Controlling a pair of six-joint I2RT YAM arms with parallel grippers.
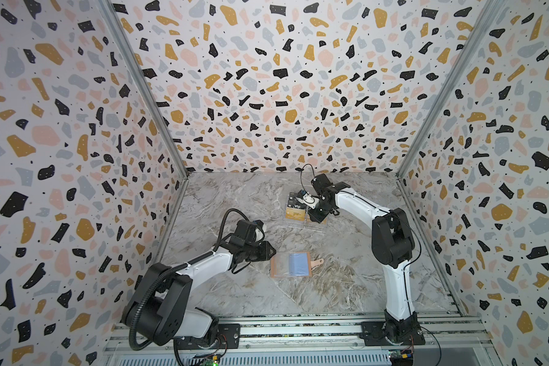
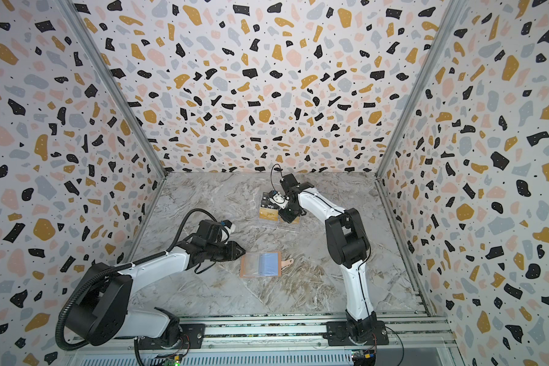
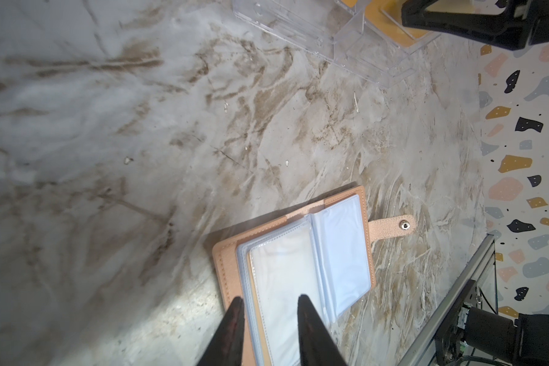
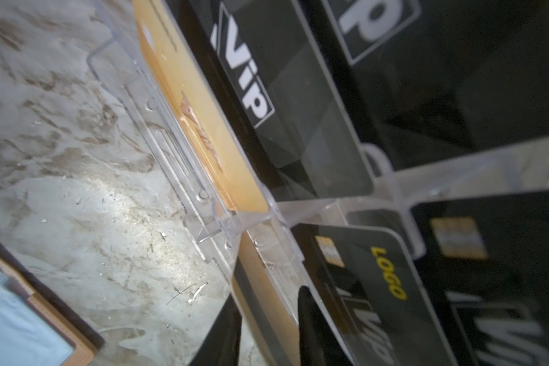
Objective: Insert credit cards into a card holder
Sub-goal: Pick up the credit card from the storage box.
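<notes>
At table centre lay the open card holder, left gripper jaws parted over its 9 o'clock page. At 12 o'clock, right gripper jaws stood apart astride a gold credit card in the acrylic stand.

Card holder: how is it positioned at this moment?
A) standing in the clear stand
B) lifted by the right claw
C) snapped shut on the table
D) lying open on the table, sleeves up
D: the card holder lies open on the marble table, plastic sleeves up, its snap tab spread out beside it.
</notes>
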